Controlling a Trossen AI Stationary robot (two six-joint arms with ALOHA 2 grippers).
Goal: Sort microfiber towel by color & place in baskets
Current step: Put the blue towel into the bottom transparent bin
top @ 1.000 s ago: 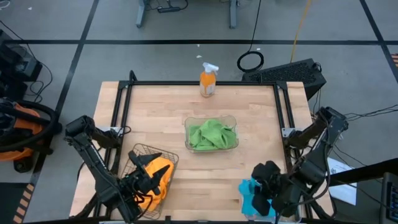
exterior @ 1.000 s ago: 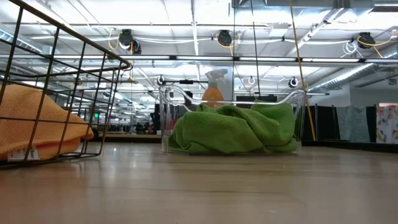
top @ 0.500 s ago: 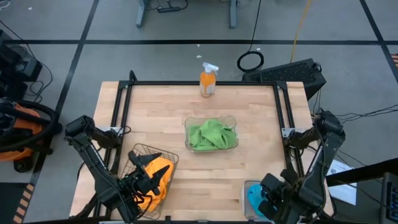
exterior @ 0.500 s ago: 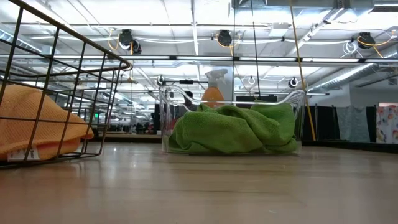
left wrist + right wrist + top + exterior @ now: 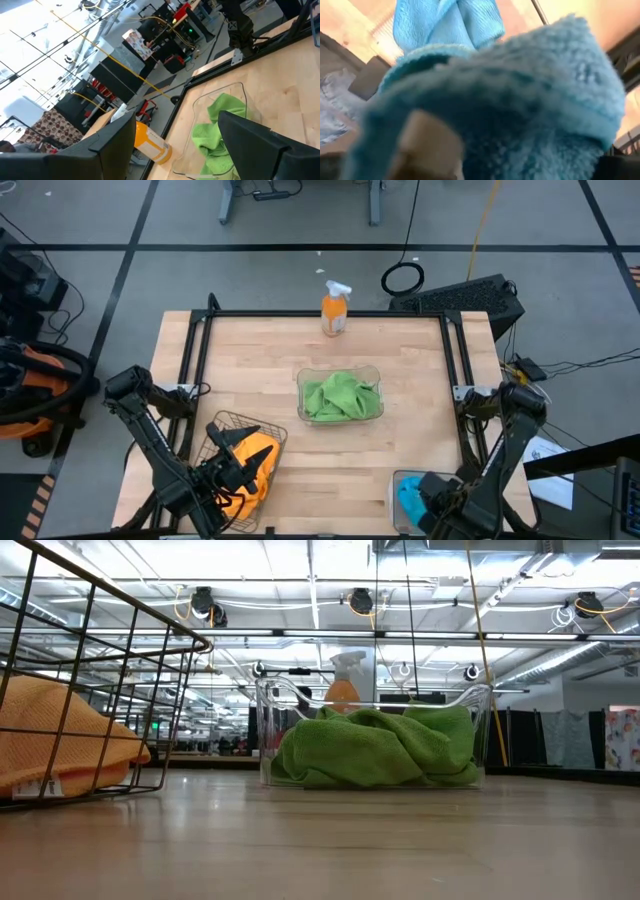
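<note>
From above, the wooden table (image 5: 400, 360) holds three baskets. A clear plastic basket (image 5: 340, 372) sits at the centre with green towels (image 5: 340, 398) heaped inside. At 7 o'clock from it stands the wire basket (image 5: 225, 428) holding orange towels (image 5: 255, 470); the left gripper (image 5: 235, 465) hangs over these, fingers spread fairly wide with nothing between them. At 5 o'clock, on the near edge, a second clear basket (image 5: 395, 485) holds blue towels (image 5: 412, 500); the right gripper (image 5: 432, 502) is down at this basket, and its dark arm covers much of the cloth. An orange spray bottle (image 5: 334, 310) stands at 12 o'clock on the far edge, well apart from everything else.

From table height, the wire basket (image 5: 120, 670) fills the side at 9 o'clock, orange towel (image 5: 60, 735) inside. The clear basket (image 5: 375, 735) of green towel (image 5: 375, 750) stands in the middle, half hiding the spray bottle (image 5: 343, 680) behind it. Neither gripper shows.

The left wrist camera looks between two wide-set dark fingers (image 5: 255, 142) to the green towel (image 5: 220, 125) in its clear basket (image 5: 200, 102), with the spray bottle (image 5: 147, 142) beside it.

The right wrist camera is filled by blue towel (image 5: 520, 100) pressed close against it; whether its fingers grip the cloth I cannot tell.
</note>
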